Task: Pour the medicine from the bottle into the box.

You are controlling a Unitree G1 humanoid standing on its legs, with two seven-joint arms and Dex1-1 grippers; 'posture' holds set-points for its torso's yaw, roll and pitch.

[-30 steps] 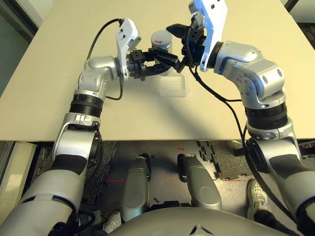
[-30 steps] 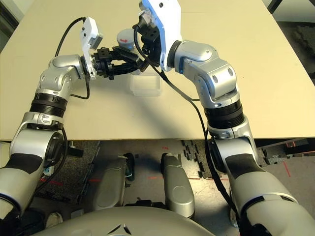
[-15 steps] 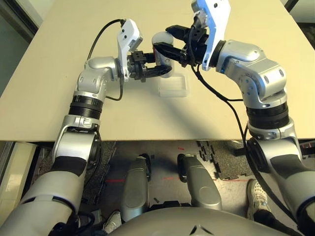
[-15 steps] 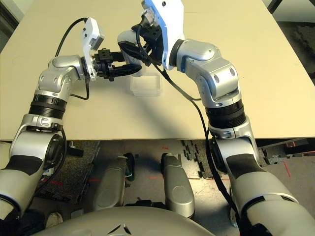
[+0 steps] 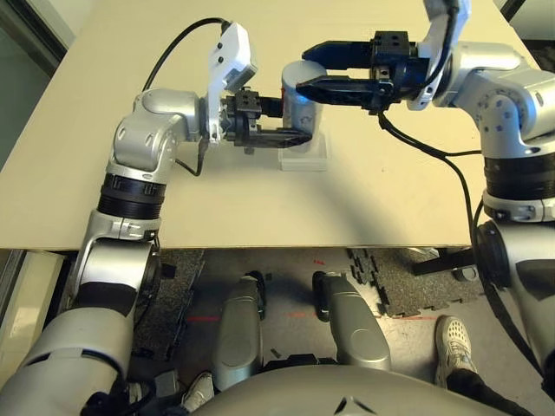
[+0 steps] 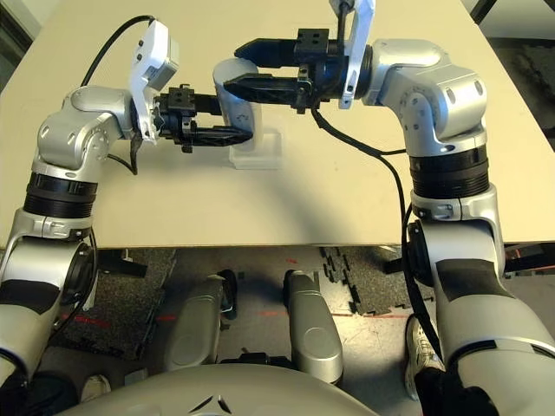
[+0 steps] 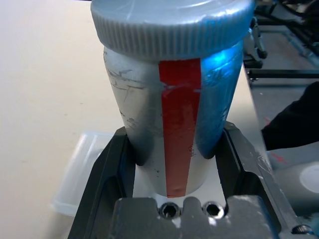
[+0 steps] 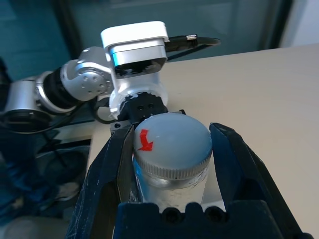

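Note:
The silver-grey bottle (image 5: 302,111) with its red stripe (image 7: 179,114) stands upright over the far edge of the clear box (image 5: 314,158), its grey cap (image 8: 172,142) on. My left gripper (image 5: 295,123) reaches in from the left and is shut on the bottle's lower body, one finger (image 7: 107,169) on each side. My right gripper (image 5: 302,69) comes in level from the right, open, its fingers (image 8: 234,159) straddling the cap close to its sides. The bottle hides part of the box's far rim.
The beige tabletop (image 5: 408,191) stretches wide around the box, with its front edge (image 5: 260,247) near me. A black cable (image 5: 178,52) loops above my left forearm, and another (image 5: 434,152) hangs under my right wrist.
My right arm has swung out to the right and turned its gripper level, so its fingers now sit around the cap. The left gripper has lifted the bottle and moved it towards the box.

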